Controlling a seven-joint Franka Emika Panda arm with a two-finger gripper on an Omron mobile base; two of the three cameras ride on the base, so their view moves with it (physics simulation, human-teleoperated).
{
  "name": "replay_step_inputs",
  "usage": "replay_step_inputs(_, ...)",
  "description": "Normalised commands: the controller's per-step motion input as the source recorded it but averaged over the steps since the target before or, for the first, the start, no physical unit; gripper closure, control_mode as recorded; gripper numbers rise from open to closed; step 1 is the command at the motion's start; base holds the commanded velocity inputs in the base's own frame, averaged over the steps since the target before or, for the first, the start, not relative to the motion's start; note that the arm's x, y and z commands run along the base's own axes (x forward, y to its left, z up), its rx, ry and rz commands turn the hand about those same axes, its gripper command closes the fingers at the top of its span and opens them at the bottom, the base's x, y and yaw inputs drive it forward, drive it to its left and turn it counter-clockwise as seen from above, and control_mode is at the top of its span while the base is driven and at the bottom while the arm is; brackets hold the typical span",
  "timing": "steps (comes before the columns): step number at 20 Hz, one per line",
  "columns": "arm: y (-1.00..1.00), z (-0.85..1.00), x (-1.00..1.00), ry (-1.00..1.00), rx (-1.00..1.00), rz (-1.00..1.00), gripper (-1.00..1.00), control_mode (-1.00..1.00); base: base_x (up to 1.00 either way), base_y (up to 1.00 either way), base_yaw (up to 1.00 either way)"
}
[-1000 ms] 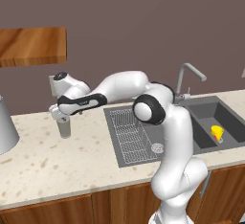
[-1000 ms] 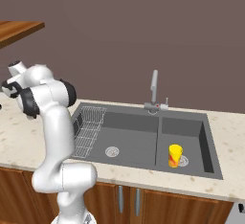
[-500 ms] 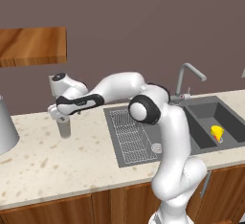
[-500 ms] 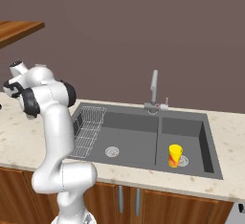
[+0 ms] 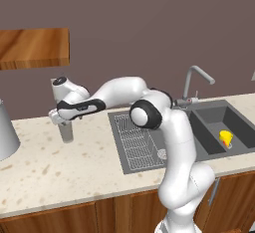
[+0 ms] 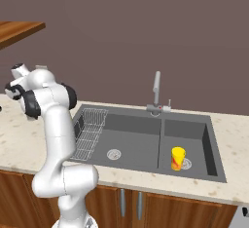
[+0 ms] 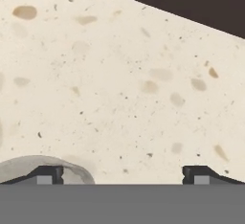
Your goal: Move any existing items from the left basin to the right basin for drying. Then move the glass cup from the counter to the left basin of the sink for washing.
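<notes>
Your glass cup (image 5: 66, 132) stands upright on the beige speckled worktop (image 5: 60, 172), toward its back edge and to the left of the sink (image 6: 146, 142), well apart from the basin rim. The gripper (image 5: 63, 122) hangs right over the cup, and in the hand view you see the cup's grey rim (image 7: 40, 165) low at the left, by one finger tip, with the other tip (image 7: 196, 173) far off to the side over bare stone; the fingers are spread wide and hold nothing. Look past the cup and you find the left basin (image 6: 129, 144), the wider dark grey compartment, with its wire rack (image 5: 134, 140) and round drain, and nothing else lying in it. The yellow item with the red-orange band (image 6: 178, 158) stands upright in the right basin (image 6: 194, 134), just beside that basin's drain. The grey curved faucet (image 6: 156, 93) rises at the sink's back edge between the two basins. At the worktop's far left end you can see a large grey cone-shaped object (image 5: 6, 130)
</notes>
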Motion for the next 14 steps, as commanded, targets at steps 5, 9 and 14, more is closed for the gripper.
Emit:
replay_step_inputs(5,0.07,-0.13,0.05,0.0,0.0,0.0,-1.0,-1.0,0.0,0.0,0.0)
replay_step_inputs(9,0.0,-0.1,-0.08,0.0,0.0,0.0,-1.0,-1.0,0.0,0.0,0.0)
replay_step_inputs(14,0.0,-0.15,-0.26,0.0,0.0,0.0,-1.0,-1.0,0.0,0.0,0.0)
